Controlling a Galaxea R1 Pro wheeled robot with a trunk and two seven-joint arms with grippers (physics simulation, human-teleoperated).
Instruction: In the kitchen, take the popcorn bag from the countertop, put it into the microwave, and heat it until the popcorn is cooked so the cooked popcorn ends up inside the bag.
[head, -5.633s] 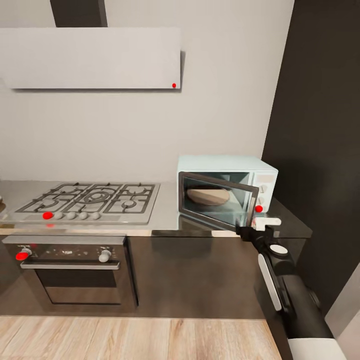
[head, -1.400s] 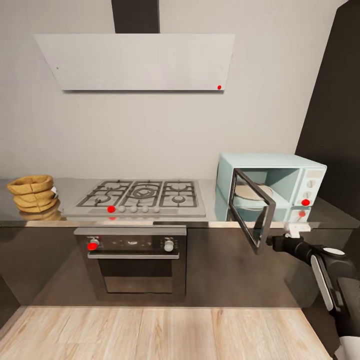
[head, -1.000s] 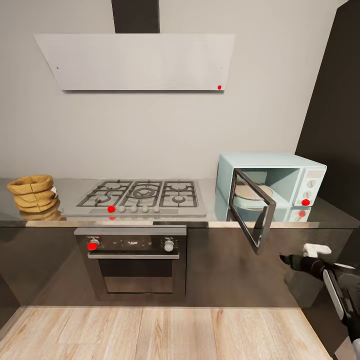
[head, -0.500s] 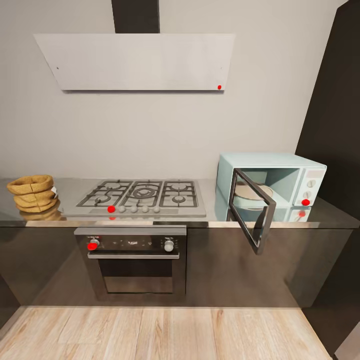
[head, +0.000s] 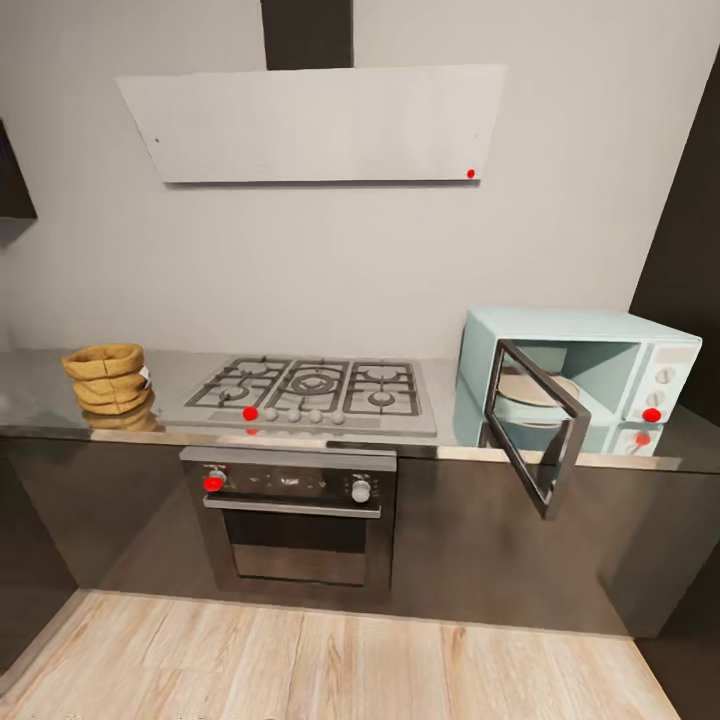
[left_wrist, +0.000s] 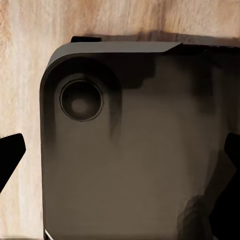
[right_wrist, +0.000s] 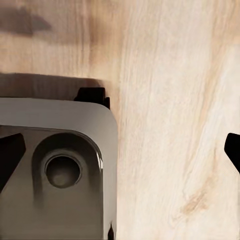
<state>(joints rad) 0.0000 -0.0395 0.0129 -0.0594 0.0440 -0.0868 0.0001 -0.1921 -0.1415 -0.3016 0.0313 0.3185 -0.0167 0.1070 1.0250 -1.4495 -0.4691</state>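
Step in hand, by judgement: transit toward pickup. The wrinkly golden-brown paper popcorn bag (head: 106, 376) stands at the left of the frame on the grey reflective table (head: 40, 400), untouched. The boxy mint-blue microwave (head: 580, 385) sits at the right, its dark glass door (head: 543, 428) swung open, a pale round plate (head: 535, 388) inside. Between them lies the grey gas hob (head: 322, 390) with black grates.

Next move calls for approaching the bag and reaching for it.

Both wrist views look down on pale wood plank floor (right_wrist: 170, 115) and dark robot base (left_wrist: 135, 150). Left tool (left_wrist: 120, 157): dark tips at opposite edges, apart. Right tool (right_wrist: 120, 152): likewise apart, empty.

Wrinkly brown paper popcorn bag (head: 105, 375), glossy reflective grey countertop (head: 440, 440), dark glass microwave (head: 580, 375) door, pale wood floor (head: 330, 660)
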